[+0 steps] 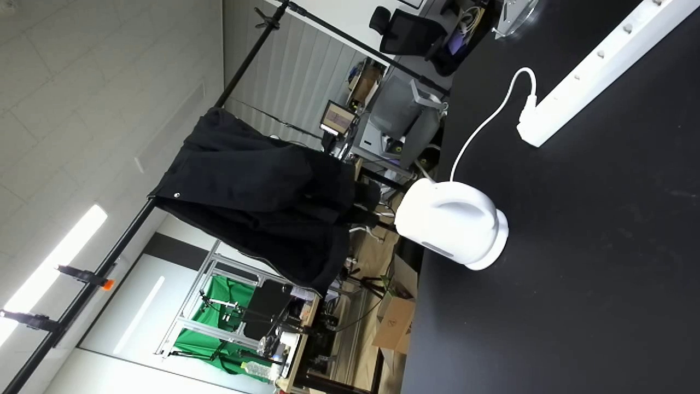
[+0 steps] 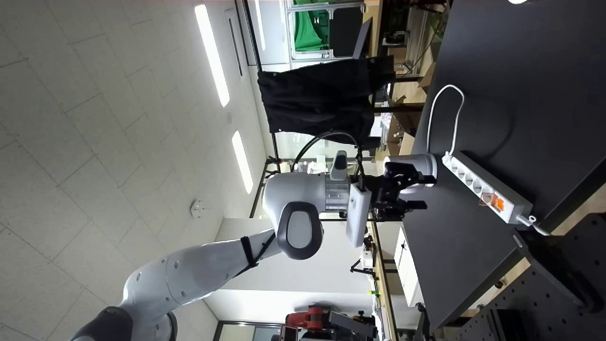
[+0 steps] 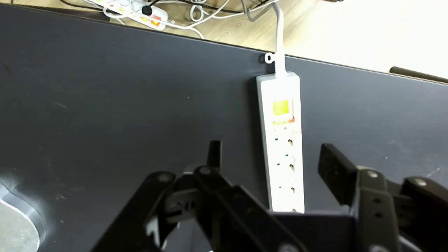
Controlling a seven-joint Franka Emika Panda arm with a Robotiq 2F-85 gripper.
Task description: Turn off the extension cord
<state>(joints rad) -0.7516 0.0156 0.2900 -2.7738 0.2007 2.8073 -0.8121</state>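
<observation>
The extension cord is a long white power strip lying on the dark table; it shows in both exterior views (image 1: 601, 65) (image 2: 473, 182) and in the wrist view (image 3: 284, 150). Its switch shows orange in an exterior view (image 2: 497, 202) and yellow in the wrist view (image 3: 281, 107), at the end by the thick cable. My gripper (image 2: 423, 192) is open and empty, raised above the table and apart from the strip. In the wrist view, the strip's socket part appears between the open fingers (image 3: 271, 152), below them, and the switch shows beyond the fingertips. The far socket end is hidden there.
A white kettle (image 1: 454, 224) stands near the strip, partly behind the gripper in an exterior view (image 2: 416, 161). Its thin white cable (image 1: 486, 121) runs to the strip's end. Another power strip (image 3: 122, 7) lies on the floor past the table edge. A grey-rimmed round thing (image 3: 17, 224) shows lower left.
</observation>
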